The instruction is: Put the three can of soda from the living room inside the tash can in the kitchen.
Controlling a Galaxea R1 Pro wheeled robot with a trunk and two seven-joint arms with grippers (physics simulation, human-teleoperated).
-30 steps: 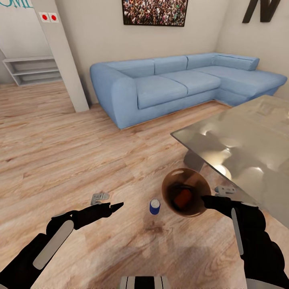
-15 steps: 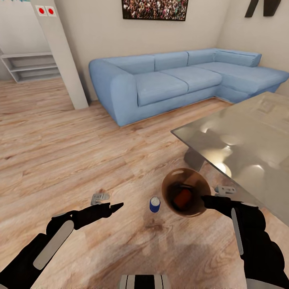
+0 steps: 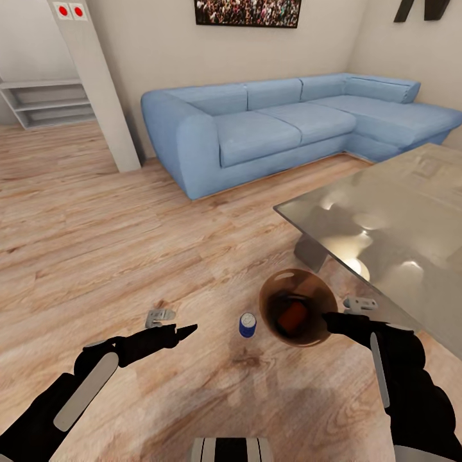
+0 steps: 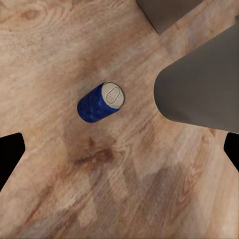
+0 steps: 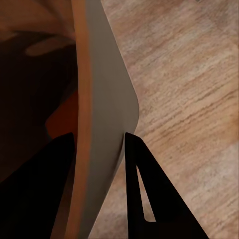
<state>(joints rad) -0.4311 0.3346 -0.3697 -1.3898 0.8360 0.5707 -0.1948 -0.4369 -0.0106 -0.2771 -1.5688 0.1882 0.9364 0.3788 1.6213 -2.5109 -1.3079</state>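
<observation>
Between the open left gripper (image 3: 187, 330) and the grey, copper-lined tapered bin (image 3: 298, 307), the dark blue soda can (image 3: 248, 325) stands upright on the wood floor (image 3: 96, 250). The left gripper looks freer to take it. The right gripper (image 5: 99, 149) pinches the bin's rim.

Right claw (image 3: 328, 319) clamped, left claw (image 3: 186, 330) empty

upright blue can (image 3: 248, 325) beside bin (image 3: 269, 292), orange can (image 3: 294, 316) inside

Bright even render, soft floor (image 3: 96, 256) shadows, white glare on table (image 3: 385, 231) (slightly blurry), wide-angle stretch
</observation>
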